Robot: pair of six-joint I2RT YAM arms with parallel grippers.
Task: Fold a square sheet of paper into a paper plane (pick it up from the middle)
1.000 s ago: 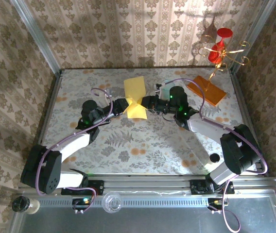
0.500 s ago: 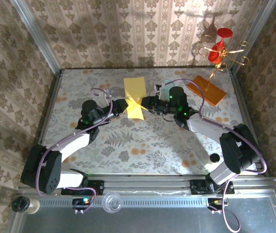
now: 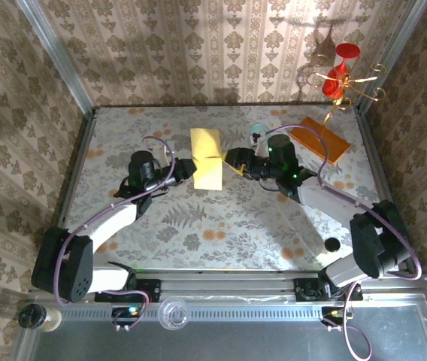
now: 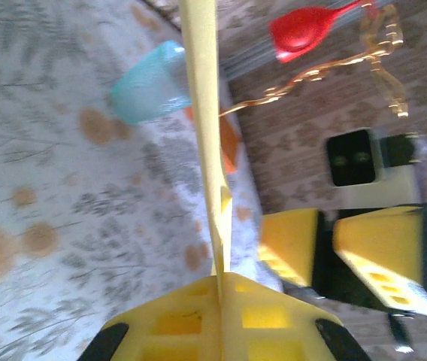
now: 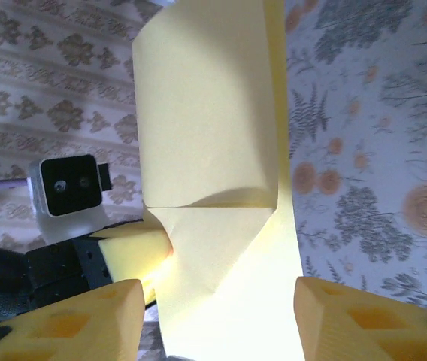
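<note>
The yellow paper (image 3: 207,156) is partway to a plane: it is a long narrow strip folded over on itself, and the right wrist view shows a flap doubled down across its middle with a slanted crease below it. It sits over the far middle of the counter (image 3: 198,218), between the two arms, and looks to be held up rather than lying flat, though how clear of the surface cannot be told.

The left claw (image 3: 187,167) is clamped on the paper's side edge near the middle. In its own camera the sheet runs edge-on straight out from between the closed yellow fingers (image 4: 176,331). The right claw (image 3: 234,159) is just beside the opposite edge with its fingers spread wide and nothing pinched. The paper hangs in front of the gap, and only the left claw carries it.

A pale teal cup (image 3: 258,129) and an orange slab (image 3: 320,141) stand further back on the right, apart from the work.

The step in hand seems to be a change of grip between folds. The next move probably calls for the right claw to take a new hold on the free edge. The left claw should keep its pinch steady, since thin paper held at one point sags and twists easily, which would spoil the crease.
</note>
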